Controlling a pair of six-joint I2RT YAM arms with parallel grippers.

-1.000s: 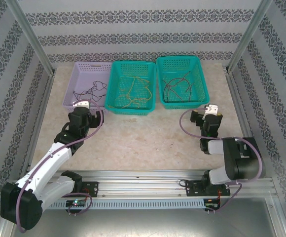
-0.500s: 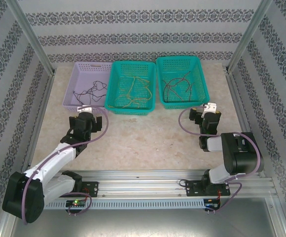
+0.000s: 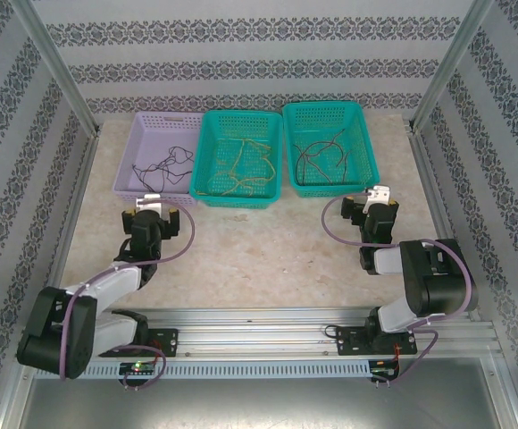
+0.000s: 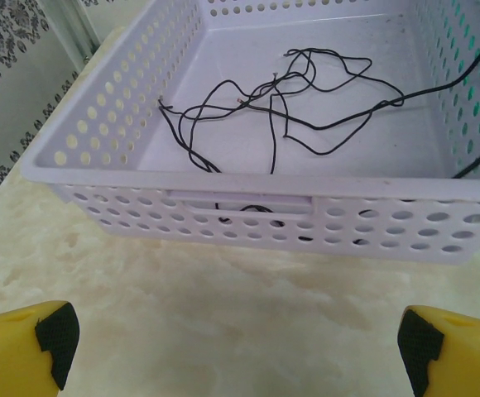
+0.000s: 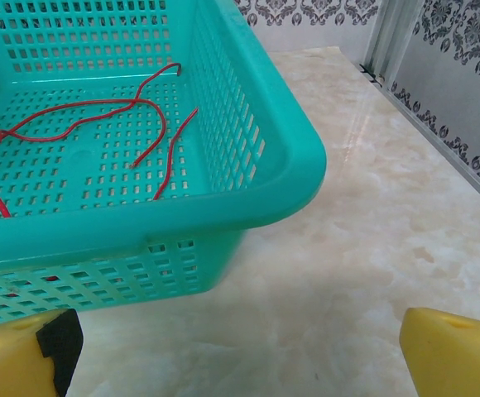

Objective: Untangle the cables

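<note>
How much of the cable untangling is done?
Looks mostly done: black cables lie in the lilac basket, yellowish cables in the middle teal basket, red cables in the right teal basket. In hand: nothing; both arms' jaws stand open and empty, on the near side of the baskets. Left, maybe: the black cables cross each other in loops, so they may need pulling apart.

You have bare table (image 3: 259, 259) from its near edge to the basket row. The lilac basket (image 4: 124, 207) wall blocks the left gripper (image 4: 238, 341); the teal basket (image 5: 248, 178) wall blocks the right gripper (image 5: 240, 347). Both tops are open.
</note>
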